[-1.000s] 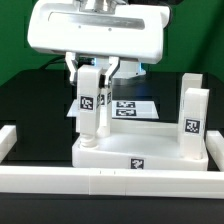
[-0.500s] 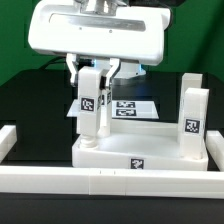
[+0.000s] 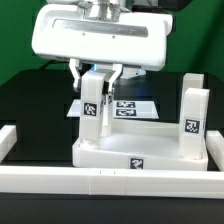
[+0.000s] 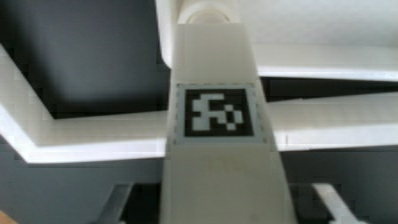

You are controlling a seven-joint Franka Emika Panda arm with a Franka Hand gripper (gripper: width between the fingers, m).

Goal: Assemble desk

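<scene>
The gripper (image 3: 97, 76) comes down from 12 o'clock in the exterior view and is clenched on the top of a leg (image 3: 92, 112), one finger (image 3: 78, 73) on each side of it. That leg stands upright on the tabletop (image 3: 140, 157), at the corner toward 9 o'clock, its tag facing the camera. A second leg (image 3: 192, 118) stands upright at the tabletop's 3 o'clock end, well apart from the first. The tabletop lies low in the scene, its own tag on the near rim, with a long white rail (image 3: 110, 183) just in front at 6 o'clock. The marker board (image 3: 135, 107) lies flat behind the tabletop.

In the wrist view the leg (image 4: 221, 120) fills the middle, tag showing, with the tabletop (image 4: 107, 135) beneath it.
</scene>
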